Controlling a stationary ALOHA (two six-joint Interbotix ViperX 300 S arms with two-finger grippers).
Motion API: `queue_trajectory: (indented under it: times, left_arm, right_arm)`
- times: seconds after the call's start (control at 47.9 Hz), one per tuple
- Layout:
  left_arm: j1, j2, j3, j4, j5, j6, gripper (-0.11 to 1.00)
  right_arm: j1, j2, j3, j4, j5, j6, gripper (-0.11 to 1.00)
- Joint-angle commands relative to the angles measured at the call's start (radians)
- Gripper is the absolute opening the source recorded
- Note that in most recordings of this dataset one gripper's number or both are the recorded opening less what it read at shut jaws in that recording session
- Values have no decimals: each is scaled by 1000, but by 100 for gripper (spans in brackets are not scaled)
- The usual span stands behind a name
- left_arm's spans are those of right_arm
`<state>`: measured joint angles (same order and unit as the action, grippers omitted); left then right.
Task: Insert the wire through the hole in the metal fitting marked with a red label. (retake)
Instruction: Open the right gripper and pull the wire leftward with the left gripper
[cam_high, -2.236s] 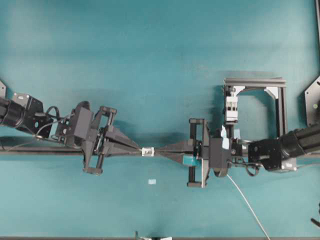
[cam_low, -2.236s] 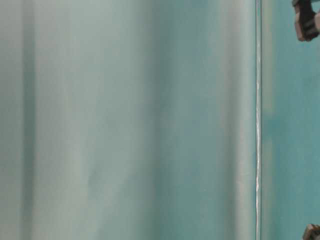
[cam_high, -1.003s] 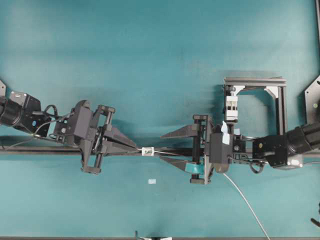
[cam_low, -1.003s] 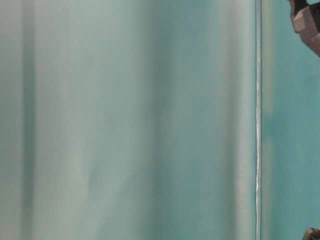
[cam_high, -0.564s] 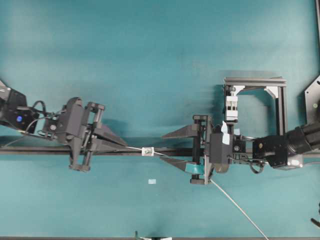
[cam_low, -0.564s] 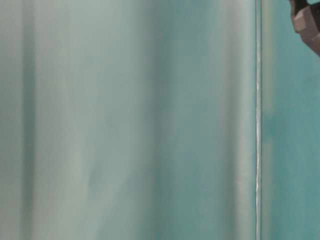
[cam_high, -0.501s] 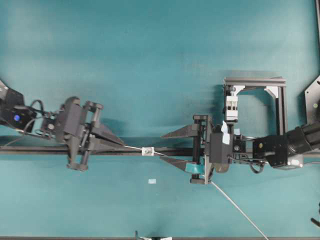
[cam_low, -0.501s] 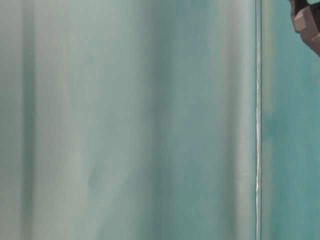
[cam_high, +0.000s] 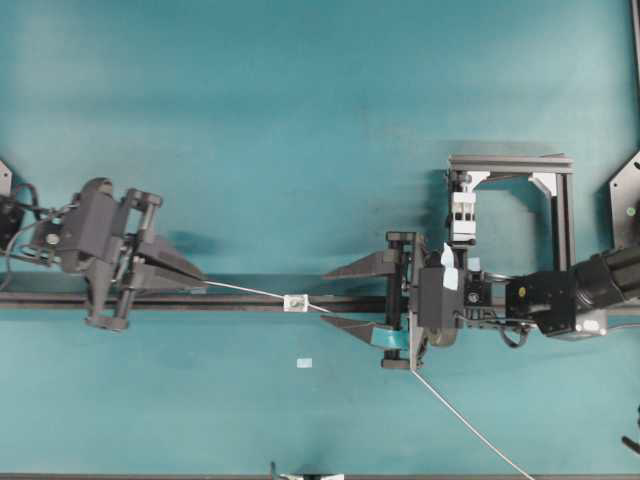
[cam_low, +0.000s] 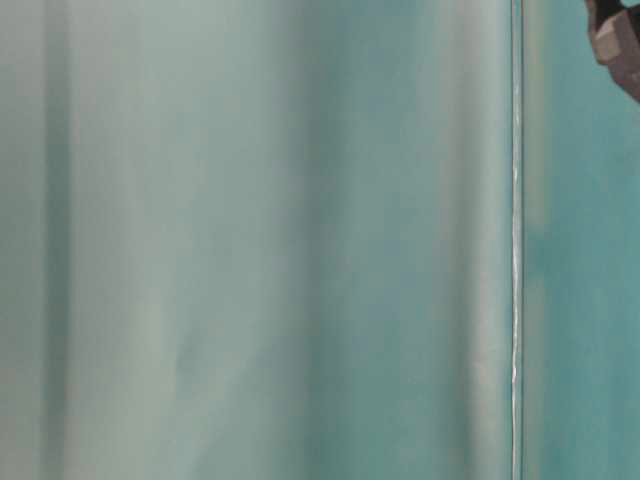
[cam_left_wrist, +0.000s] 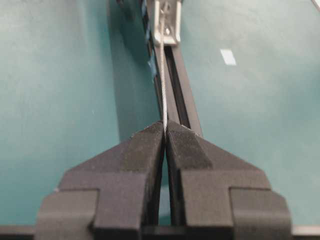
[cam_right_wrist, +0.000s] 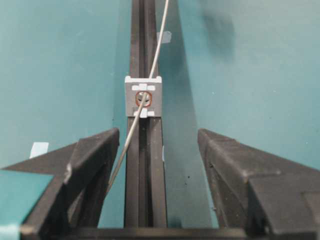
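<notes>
The left gripper (cam_high: 190, 283) sits well to the left of the metal fitting (cam_high: 294, 302), its 2 jaws clenched on the wire (cam_high: 245, 291). In the left wrist view the wire (cam_left_wrist: 163, 75) comes out from between the pinched fingertips (cam_left_wrist: 147, 137) and runs straight ahead to the fitting (cam_left_wrist: 167, 22), which stands on the black rail (cam_left_wrist: 182, 97).

The wire passes through the hole (cam_right_wrist: 143, 98), ringed in red on the fitting's face (cam_right_wrist: 143, 96). From there it carries on under the right gripper (cam_high: 352, 295) and trails off across the teal table (cam_high: 300, 120) toward the lower right.

The right gripper's jaws are released, spread wide on either side of the rail (cam_right_wrist: 145, 165) and touching nothing. A small pale tape rectangle (cam_high: 304, 363) lies just below the rail, and a white clamp block (cam_high: 461, 212) in a black frame stands to the upper right.
</notes>
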<state>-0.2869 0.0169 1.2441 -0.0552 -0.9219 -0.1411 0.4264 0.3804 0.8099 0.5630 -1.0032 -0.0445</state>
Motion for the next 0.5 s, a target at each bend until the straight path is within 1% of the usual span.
queue_trajectory:
  times: [0.0,0.23,0.481]
  left_arm:
    - [-12,-52,11,5,11,2,-10]
    - [-15,-132,57,3,49,0,-10]
    - [-29,-179,91,5,81,-5,-10]
  right_arm:
    - [3,-34,-6,-3,-5,2,73]
    - [3,-35,-8,-3,-5,2,73]
    - [3,-34,-8,-5,0,2,73]
